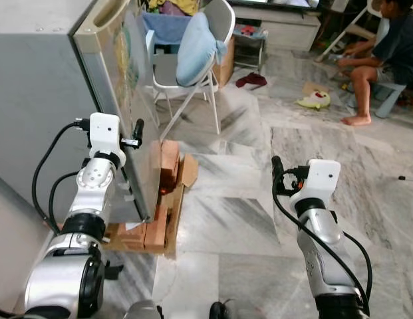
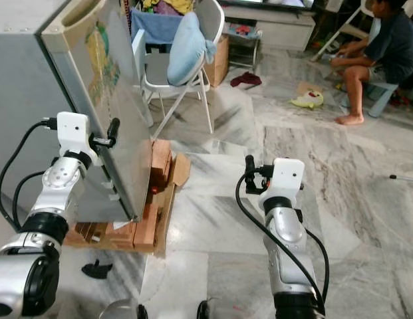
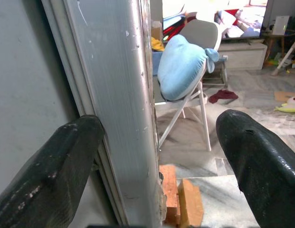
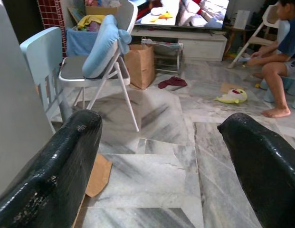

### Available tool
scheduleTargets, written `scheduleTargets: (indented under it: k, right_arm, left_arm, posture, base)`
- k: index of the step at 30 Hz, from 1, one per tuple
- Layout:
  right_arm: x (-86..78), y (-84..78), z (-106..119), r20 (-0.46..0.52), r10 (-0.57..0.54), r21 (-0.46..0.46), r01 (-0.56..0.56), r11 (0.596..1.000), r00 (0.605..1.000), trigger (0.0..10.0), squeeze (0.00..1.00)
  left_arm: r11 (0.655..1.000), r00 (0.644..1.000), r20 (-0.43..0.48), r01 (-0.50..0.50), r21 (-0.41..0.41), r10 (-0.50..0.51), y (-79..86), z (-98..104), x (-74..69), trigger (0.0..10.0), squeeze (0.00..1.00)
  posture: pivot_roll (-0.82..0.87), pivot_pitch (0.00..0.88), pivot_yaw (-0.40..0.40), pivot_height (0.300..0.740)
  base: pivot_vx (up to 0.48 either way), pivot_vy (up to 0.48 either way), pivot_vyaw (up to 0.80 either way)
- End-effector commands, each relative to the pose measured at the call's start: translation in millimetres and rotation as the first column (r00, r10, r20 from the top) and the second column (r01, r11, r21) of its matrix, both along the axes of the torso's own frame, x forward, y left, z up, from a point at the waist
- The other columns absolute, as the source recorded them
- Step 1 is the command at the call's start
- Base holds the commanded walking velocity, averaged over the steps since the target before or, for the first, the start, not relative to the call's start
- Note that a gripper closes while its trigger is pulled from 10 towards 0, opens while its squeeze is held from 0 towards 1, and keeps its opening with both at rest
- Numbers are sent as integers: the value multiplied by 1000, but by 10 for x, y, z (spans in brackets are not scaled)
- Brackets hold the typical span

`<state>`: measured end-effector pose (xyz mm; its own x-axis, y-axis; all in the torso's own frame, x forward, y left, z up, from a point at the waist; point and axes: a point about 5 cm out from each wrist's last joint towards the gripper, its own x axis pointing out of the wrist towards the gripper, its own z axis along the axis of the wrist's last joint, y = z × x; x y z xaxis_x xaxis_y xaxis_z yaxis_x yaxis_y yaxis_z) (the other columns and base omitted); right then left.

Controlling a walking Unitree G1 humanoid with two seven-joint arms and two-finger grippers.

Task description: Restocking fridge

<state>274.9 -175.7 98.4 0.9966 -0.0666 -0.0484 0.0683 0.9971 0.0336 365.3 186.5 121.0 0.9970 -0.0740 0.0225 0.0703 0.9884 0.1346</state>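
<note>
Left gripper (image 3: 152, 156) is spread wide astride the fridge door's (image 1: 130, 113) free edge, one finger on each side. Fridge (image 1: 40, 100) stands on bricks (image 1: 167, 166) on the marble floor (image 1: 246, 212). Right gripper (image 4: 161, 156) hangs over the floor, fingers spread, holding nothing. Beyond, a folding chair (image 1: 199, 80) carries a blue cushion (image 1: 196, 46), and a person (image 1: 386, 53) sits.

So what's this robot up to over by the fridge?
It stands at the fridge. Its left gripper is open, with the edge of the fridge door between its two fingers. The right gripper hangs open over the marble floor, holding nothing. A person sits on a low stool farther back.
</note>
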Motion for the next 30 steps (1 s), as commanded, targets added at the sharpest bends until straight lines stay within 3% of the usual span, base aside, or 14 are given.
scheduleTargets:
  k: [1,2,4,5,9,12,14,16,19,20,23,26,30]
  right_arm:
    - [22,-7,39,13,-3,-2,3,1000,1000,10000,0]
    - [22,-7,39,13,-3,-2,3,1000,1000,10000,0]
    - [24,-12,33,12,-5,0,5,1000,1000,10000,0]
    - [24,-12,33,12,-5,0,5,1000,1000,10000,0]
    - [9,-25,52,19,-16,3,16,1000,1000,10000,0]
    - [-21,-26,81,38,-27,13,27,1000,999,10000,0]
    - [-34,-20,99,52,-32,17,31,999,998,10000,0]
    - [-38,-15,106,56,-32,21,31,999,998,10000,0]
    - [-48,-10,114,62,-29,16,28,999,998,10000,0]
    - [-52,-16,110,60,-30,17,29,999,998,10000,0]
    - [-56,-23,103,58,-31,19,30,999,998,10000,0]
    - [-50,-13,95,50,-28,22,27,999,998,10000,0]
    - [-49,-10,91,43,-27,19,26,999,999,10000,0]
  left_arm:
    - [994,994,16,108,32,-109,-269,103,83,10000,0]
    - [991,991,16,129,33,-130,-318,113,92,10000,0]
    - [948,948,40,315,56,-317,-731,199,100,10000,0]
    - [948,948,40,315,56,-317,-731,199,100,10000,0]
    - [796,791,90,599,86,-605,-1369,325,-42,10000,0]
    - [731,725,96,673,112,-682,-1558,332,-135,10000,0]
    - [789,786,73,607,90,-614,-1427,279,-61,10000,0]
    - [818,817,54,568,90,-574,-1338,247,-23,10000,0]
    - [880,880,44,469,77,-473,-1053,217,43,10000,0]
    - [910,909,51,410,67,-414,-858,216,60,10000,0]
    - [933,932,55,357,46,-359,-699,207,63,10000,0]
    - [961,958,76,275,35,-277,-417,154,-1,10000,0]
    - [974,970,85,225,38,-228,-273,99,-81,10000,0]
  posture:
    - [-43,18,-48,740]
    - [-43,18,-48,740]
    - [-40,14,-51,740]
    - [-40,14,-51,740]
    - [-45,8,-50,740]
    - [-47,7,-48,740]
    - [-54,8,-43,740]
    - [-54,8,-43,740]
    - [-56,12,-43,740]
    - [-53,14,-44,740]
    - [-50,15,-46,740]
    - [-46,20,-50,740]
    - [-41,22,-55,740]
  base:
    - [0,0,0]
    - [0,0,0]
    - [0,0,0]
    - [0,0,0]
    - [0,0,0]
    - [0,0,0]
    - [0,0,0]
    - [0,0,0]
    - [0,0,0]
    - [0,0,0]
    - [0,0,0]
    - [0,0,0]
    - [0,0,-400]
